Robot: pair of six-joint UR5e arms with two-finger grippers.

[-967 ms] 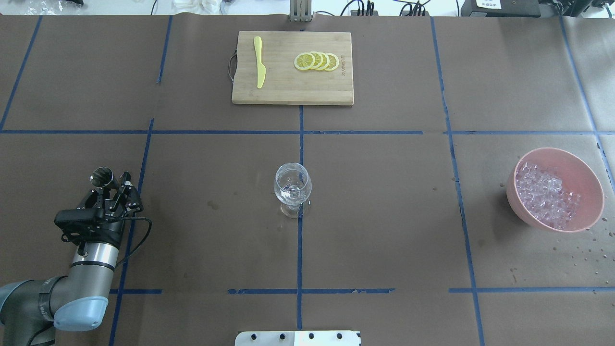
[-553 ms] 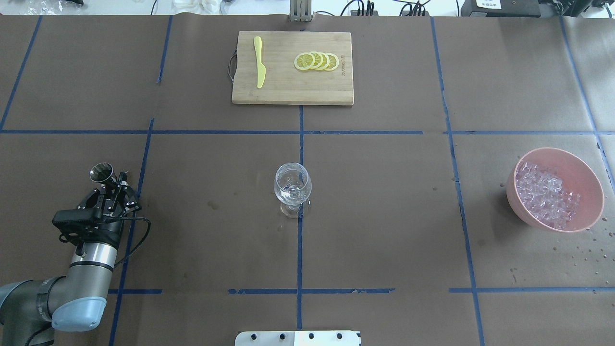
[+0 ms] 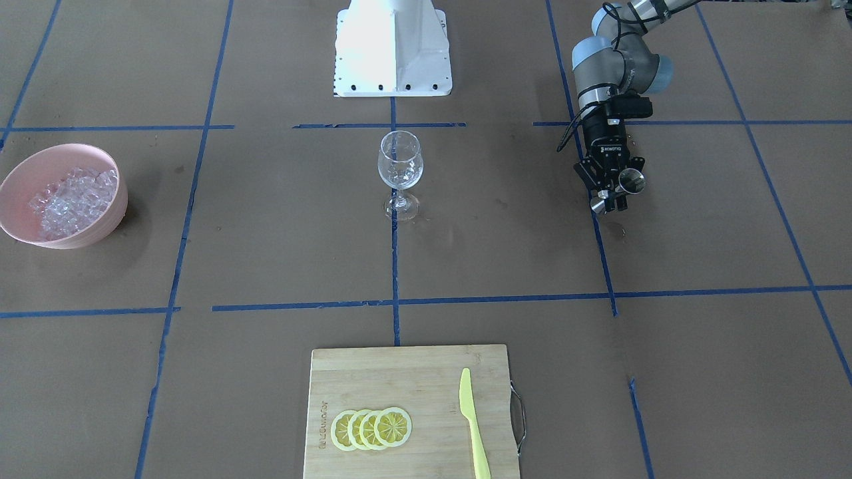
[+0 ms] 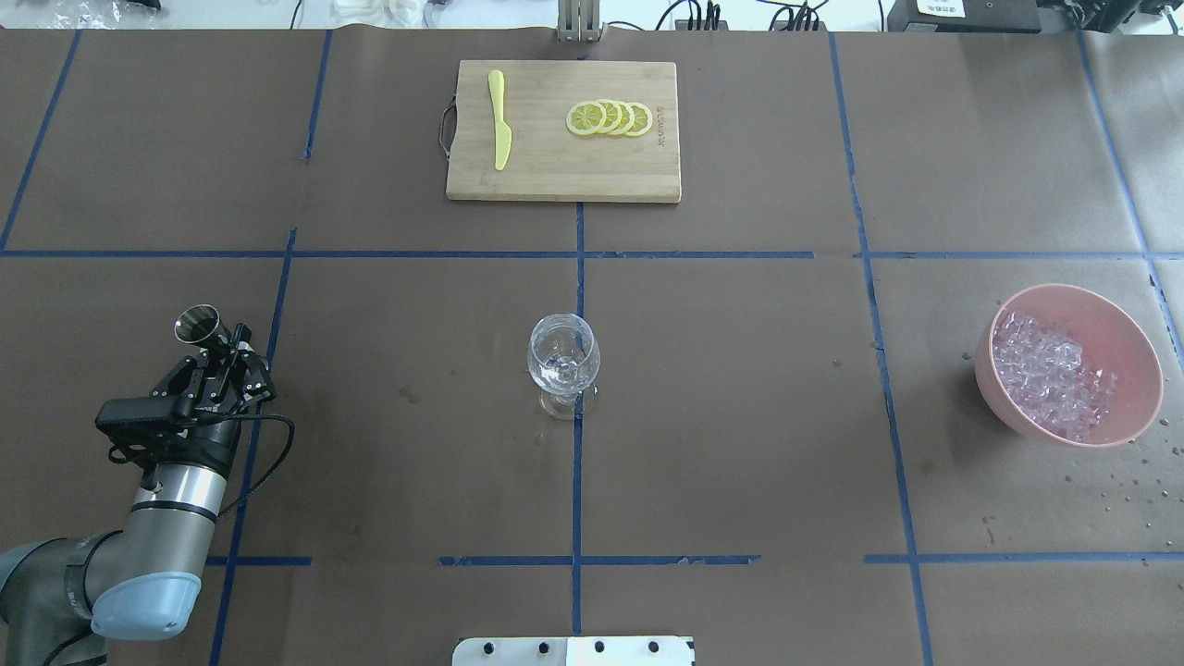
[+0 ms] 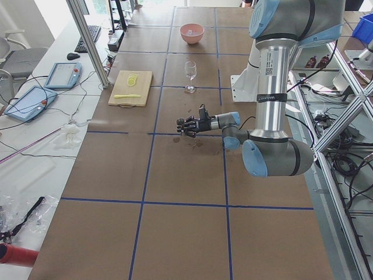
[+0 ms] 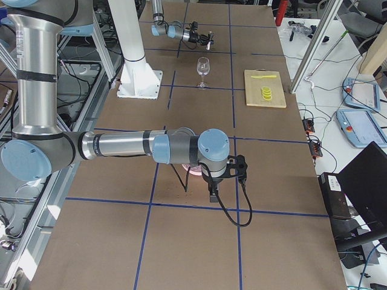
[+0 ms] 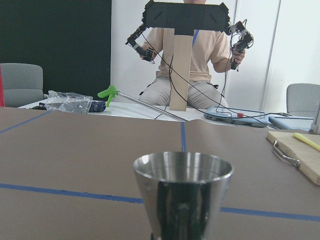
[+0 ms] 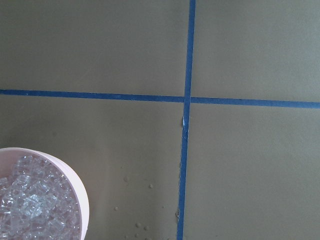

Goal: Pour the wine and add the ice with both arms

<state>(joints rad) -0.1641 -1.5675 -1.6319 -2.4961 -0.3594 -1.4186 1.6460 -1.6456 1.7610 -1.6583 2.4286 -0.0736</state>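
Note:
My left gripper (image 4: pixel 222 351) is shut on a small steel measuring cup (image 4: pixel 196 324) and holds it low over the table's left side, well left of the wine glass (image 4: pixel 562 356). In the left wrist view the cup (image 7: pixel 182 195) stands upright with its mouth up. The empty-looking glass (image 3: pixel 400 163) stands at the table's centre. A pink bowl (image 4: pixel 1133 370) at the right holds the ice (image 4: pixel 1050 370). My right gripper (image 6: pixel 213 192) shows only in the exterior right view, pointing down over the bowl; I cannot tell if it is open. The right wrist view shows the bowl's rim (image 8: pixel 80 200) and ice (image 8: pixel 30 205).
A wooden cutting board (image 4: pixel 562 171) at the far middle carries lemon slices (image 4: pixel 610 117) and a yellow knife (image 4: pixel 499 120). Water drops (image 4: pixel 1124 481) spot the paper near the bowl. The white pedestal base (image 3: pixel 393 46) stands at the robot's edge. An operator (image 7: pixel 187 55) sits beyond the table.
My left gripper with the steel cup has risen a little and moved slightly forward. The glass, bowl and board have not moved.

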